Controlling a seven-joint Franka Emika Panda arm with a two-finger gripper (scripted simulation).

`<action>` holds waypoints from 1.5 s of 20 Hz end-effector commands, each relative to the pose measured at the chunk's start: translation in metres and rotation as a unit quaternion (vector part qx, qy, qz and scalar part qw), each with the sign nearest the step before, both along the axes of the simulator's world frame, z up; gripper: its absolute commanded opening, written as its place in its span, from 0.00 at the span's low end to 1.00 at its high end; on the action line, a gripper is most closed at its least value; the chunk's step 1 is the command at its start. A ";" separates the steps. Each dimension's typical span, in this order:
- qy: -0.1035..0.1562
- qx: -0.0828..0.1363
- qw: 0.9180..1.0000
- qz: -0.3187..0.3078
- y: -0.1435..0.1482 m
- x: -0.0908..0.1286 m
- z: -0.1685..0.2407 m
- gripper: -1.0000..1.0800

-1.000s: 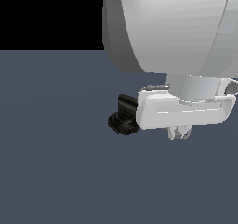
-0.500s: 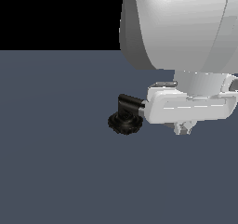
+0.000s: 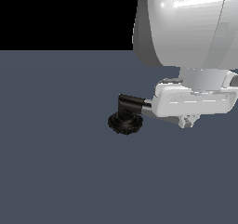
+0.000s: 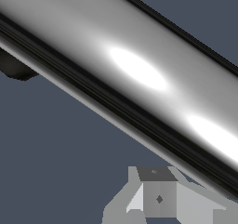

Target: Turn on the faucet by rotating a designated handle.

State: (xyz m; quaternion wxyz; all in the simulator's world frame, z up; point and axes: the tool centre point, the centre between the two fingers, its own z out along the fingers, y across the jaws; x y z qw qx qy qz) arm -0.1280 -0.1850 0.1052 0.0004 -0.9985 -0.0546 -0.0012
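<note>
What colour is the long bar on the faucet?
Shiny silver; the handle shows best in the wrist view.

1. The faucet (image 3: 126,116) is showing a black, ridged round base and a black elbow.
2. The handle (image 4: 139,74) is gleaming chrome-silver, carrying 2 bright white highlights and thin dark streaks running along its length.
3. The end effector (image 3: 188,123) is appearing glossy white, shading to pale grey underneath, with a grey fingertip (image 4: 158,197) showing in the wrist view.
4. The desk (image 3: 56,162) is presenting a flat, plain slate blue-grey.
5. The backdrop (image 3: 60,16) above it is staying out of colour altogether, showing solid black.
</note>
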 end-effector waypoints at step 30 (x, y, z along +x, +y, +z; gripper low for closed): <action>0.001 0.000 1.000 0.008 -0.055 0.092 -0.003 0.00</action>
